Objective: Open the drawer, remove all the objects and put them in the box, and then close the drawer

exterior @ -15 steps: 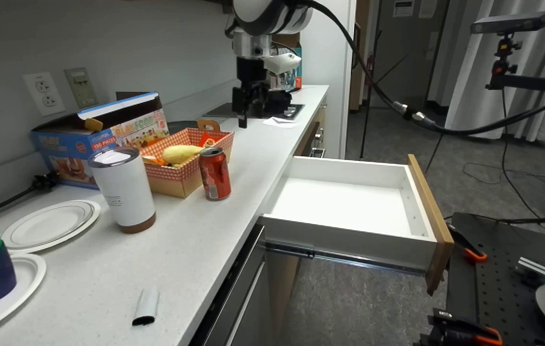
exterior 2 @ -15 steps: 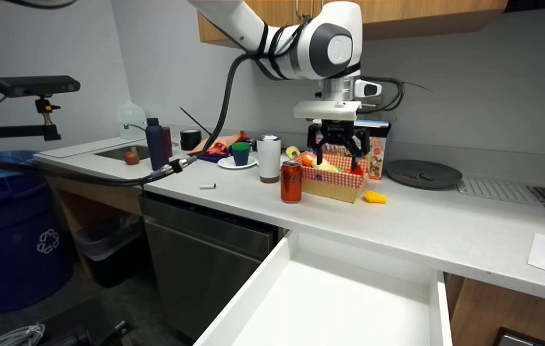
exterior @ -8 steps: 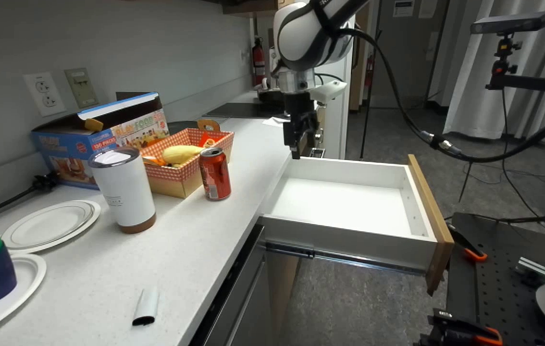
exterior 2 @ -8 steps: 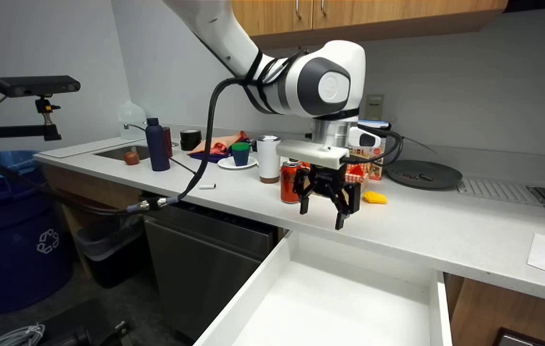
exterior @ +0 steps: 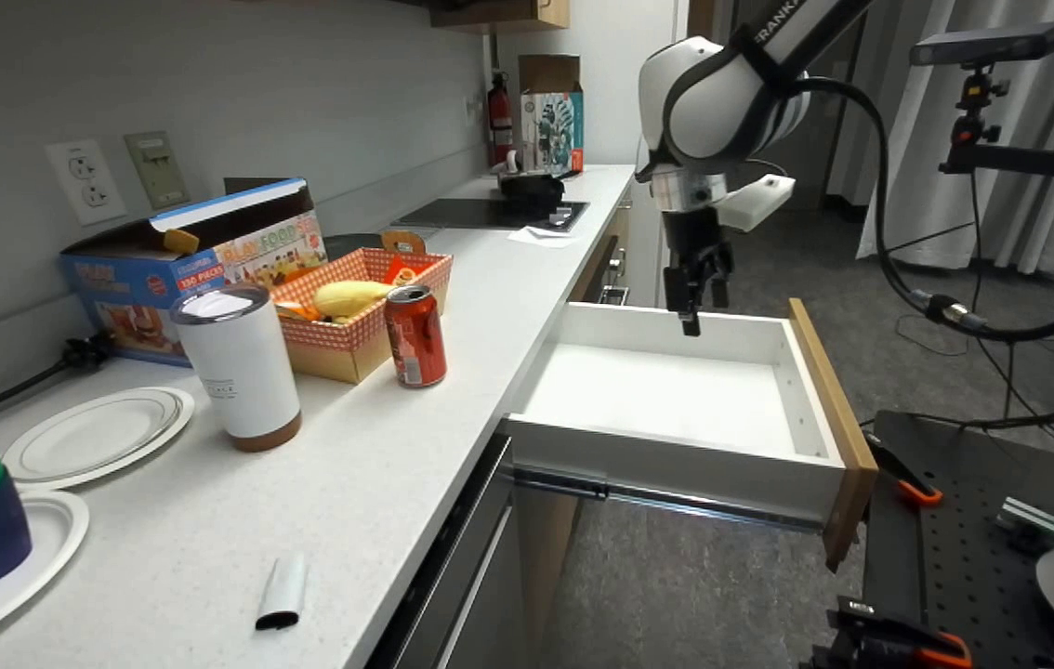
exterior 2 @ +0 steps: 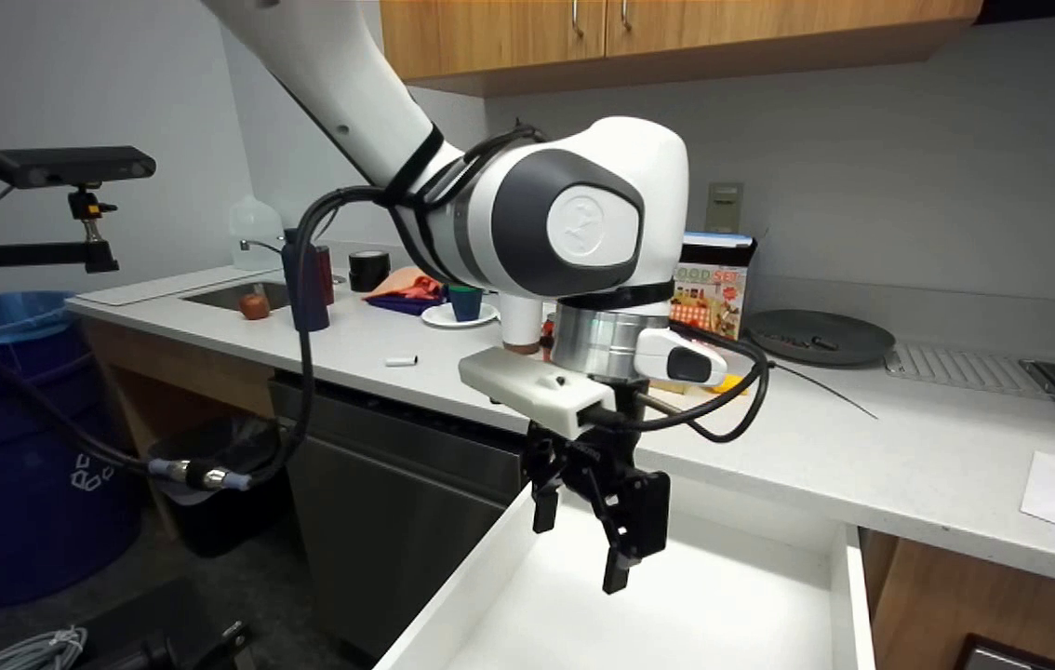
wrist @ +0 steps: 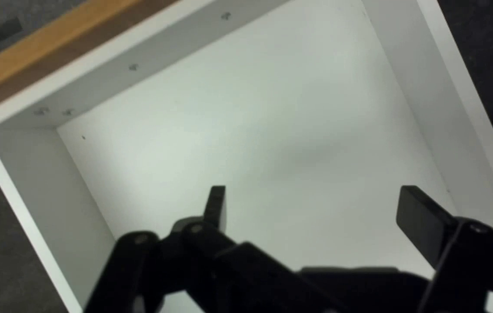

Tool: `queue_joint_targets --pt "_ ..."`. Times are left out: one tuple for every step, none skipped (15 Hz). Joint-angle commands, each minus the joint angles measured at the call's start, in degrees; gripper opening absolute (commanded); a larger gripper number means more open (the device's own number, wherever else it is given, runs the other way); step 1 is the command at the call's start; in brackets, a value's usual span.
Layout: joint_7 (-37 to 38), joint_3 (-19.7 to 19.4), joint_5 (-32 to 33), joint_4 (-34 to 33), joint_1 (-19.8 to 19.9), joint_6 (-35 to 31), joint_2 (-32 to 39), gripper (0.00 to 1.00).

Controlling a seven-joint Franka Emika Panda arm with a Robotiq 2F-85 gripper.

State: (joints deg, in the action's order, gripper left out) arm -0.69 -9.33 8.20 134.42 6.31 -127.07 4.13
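Observation:
The drawer [exterior: 666, 390] stands pulled out, with its light wood front [exterior: 832, 409] away from the counter. Its bare white floor also shows in an exterior view [exterior 2: 723, 609] and in the wrist view [wrist: 246, 113]; I see no object in it. My gripper [exterior: 704, 311] is open above the drawer, its fingers wide apart with nothing between them in the wrist view [wrist: 314, 204]. The box [exterior: 332, 360], with red-checkered upper walls, sits on the counter. It holds a yellow curved piece [exterior: 350, 297], an orange piece and a red packet [exterior: 403, 271]. My arm mostly hides it in an exterior view.
A red can [exterior: 415, 344] and a white tumbler [exterior: 239, 372] stand beside the box. A blue printed box [exterior: 137, 288] stands behind it. A small yellow piece [exterior 2: 729, 382] lies on the counter, partly hidden. A dark pan [exterior 2: 821, 340] lies farther along.
My gripper has moved from above the counter near the box out over the drawer and lower. It looks open throughout. The drawer and the box have not moved.

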Motion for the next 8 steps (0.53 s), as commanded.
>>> queue_joint_targets --pt "5.4 -1.2 6.2 8.7 1.7 -0.9 -8.6 1.00" --pt "6.5 -1.2 7.9 9.5 2.0 -0.4 -9.8 1.00" --pt "3.7 -0.7 4.8 5.6 1.9 0.0 -4.8 1.00" --pt "4.6 -0.7 5.9 6.7 2.3 0.0 -6.0 1.00" --pt "5.1 -0.7 6.3 7.5 2.4 0.0 -7.0 1.00" --pt "5.3 -0.7 6.5 7.9 2.4 0.0 -7.6 1.00" --pt "5.4 -0.7 6.5 8.1 2.4 0.0 -7.8 1.00" --pt "5.4 -0.7 6.5 8.1 2.4 0.0 -7.9 1.00"
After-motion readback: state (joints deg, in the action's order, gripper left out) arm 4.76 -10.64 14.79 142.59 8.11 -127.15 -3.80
